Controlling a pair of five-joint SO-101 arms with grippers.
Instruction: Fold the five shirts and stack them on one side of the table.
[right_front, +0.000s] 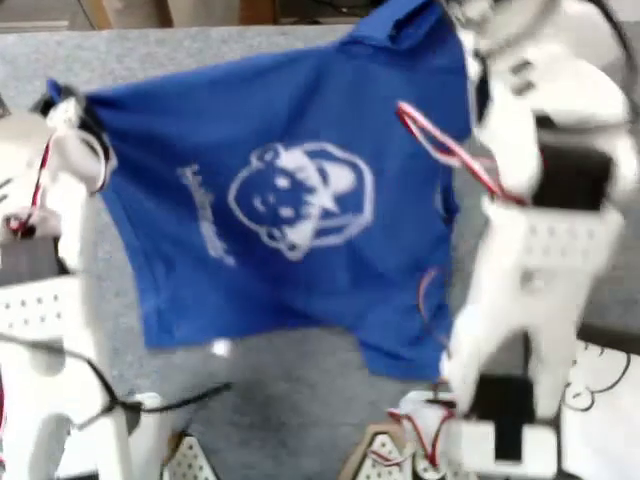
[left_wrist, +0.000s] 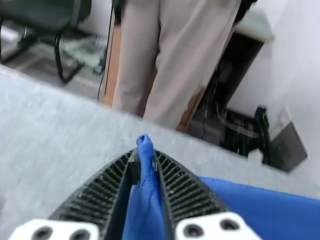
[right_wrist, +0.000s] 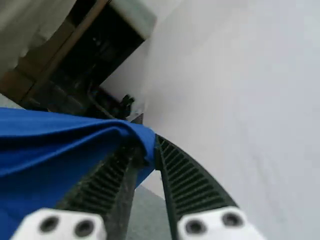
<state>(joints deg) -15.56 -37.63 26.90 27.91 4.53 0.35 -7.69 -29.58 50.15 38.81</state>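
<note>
looking from the left, i see my left gripper (left_wrist: 144, 150) pinching a corner of the blue shirt (right_front: 290, 230). a bit of blue cloth pokes out between its black fingers (left_wrist: 107, 185). in the high view this arm is at the left edge of the shirt. the shirt is held up and spread wide between my two arms, over the grey table (right_front: 290, 400). its white face picture (right_front: 300, 200) points up at the camera. on the right, my right gripper (right_wrist: 150, 147) is pinching another edge of the same shirt, and the blue cloth folds over one finger there.
</note>
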